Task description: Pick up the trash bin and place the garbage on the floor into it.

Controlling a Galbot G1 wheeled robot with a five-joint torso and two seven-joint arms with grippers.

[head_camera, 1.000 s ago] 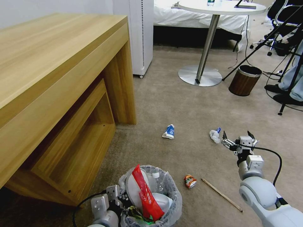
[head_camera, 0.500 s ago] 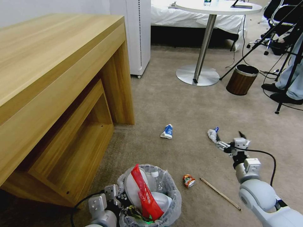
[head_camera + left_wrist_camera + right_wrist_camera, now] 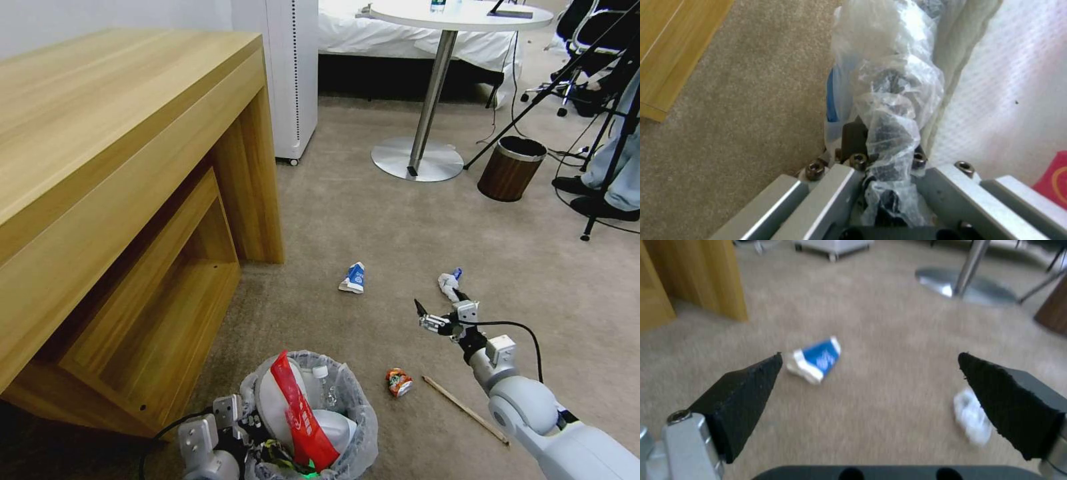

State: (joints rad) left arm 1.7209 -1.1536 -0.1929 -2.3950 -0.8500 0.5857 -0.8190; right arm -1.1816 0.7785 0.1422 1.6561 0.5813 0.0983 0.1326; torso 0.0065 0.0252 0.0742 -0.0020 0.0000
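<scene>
I cannot read any text here. The blue-white carton (image 3: 815,359), left of centre in my right wrist picture, carries white marks, and the red wrapper (image 3: 298,413) at the bottom of my head picture carries a print, both illegible.

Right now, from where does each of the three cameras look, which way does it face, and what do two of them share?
Head view: sits high, faces forward and down at the floor; the trash bin, left gripper and right gripper show low.
Left wrist view: sits on the left arm, close against the trash bin's plastic bag; its fingers clamp the rim.
Right wrist view: sits on the right arm, low, facing forward between open fingers.
Shared: head and right wrist views both show the blue-white carton and crumpled white paper.
</scene>
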